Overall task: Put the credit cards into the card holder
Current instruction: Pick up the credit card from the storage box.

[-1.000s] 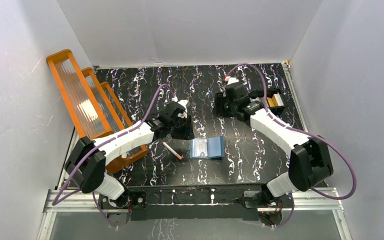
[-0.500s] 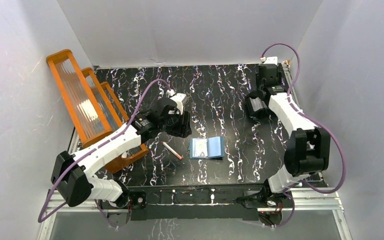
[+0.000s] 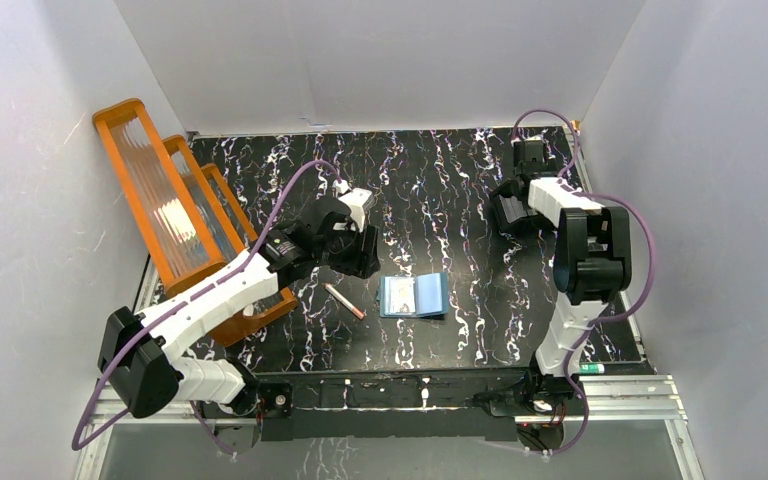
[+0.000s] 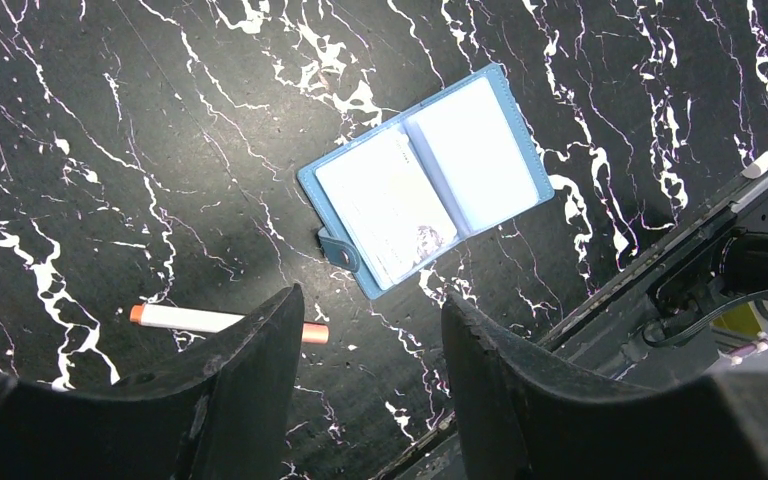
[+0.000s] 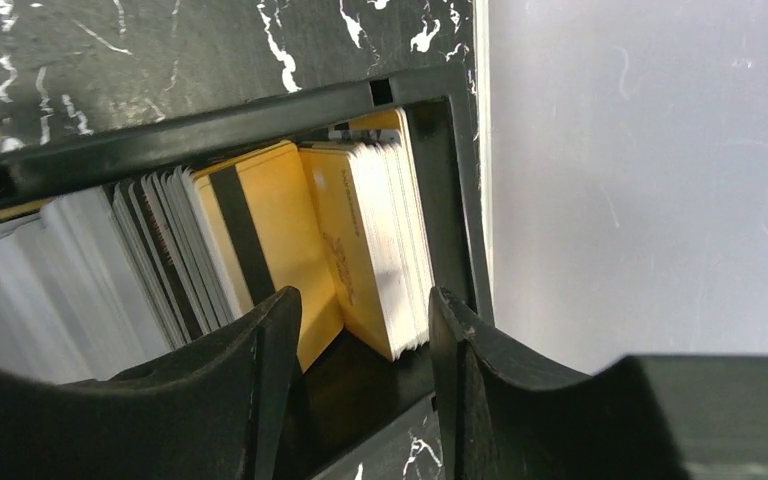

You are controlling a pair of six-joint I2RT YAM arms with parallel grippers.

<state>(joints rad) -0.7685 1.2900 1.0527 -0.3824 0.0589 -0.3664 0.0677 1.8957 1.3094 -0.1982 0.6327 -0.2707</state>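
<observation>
The teal-blue card holder (image 3: 415, 296) lies open on the black marbled table, its clear pockets up; it also shows in the left wrist view (image 4: 425, 180). My left gripper (image 3: 358, 252) hangs open and empty above the table just left of it (image 4: 370, 300). My right gripper (image 3: 512, 212) is open at the back right (image 5: 364, 298), its jaws over the black tray's end compartment. There the credit cards stand on edge: orange-gold ones (image 5: 270, 240), a pale stack (image 5: 385, 240) and silver-grey ones (image 5: 110, 260). No card is held.
A white marker with orange ends lies left of the card holder, also seen from the left wrist (image 4: 225, 322). A big orange ribbed rack (image 3: 175, 215) stands along the left edge. The tray's wall (image 5: 440, 180) sits close to the white side wall (image 5: 640, 180).
My right arm has swung from the table's middle to the back right and folded over the tray. My left gripper has shifted slightly. The card holder and marker have not moved.
</observation>
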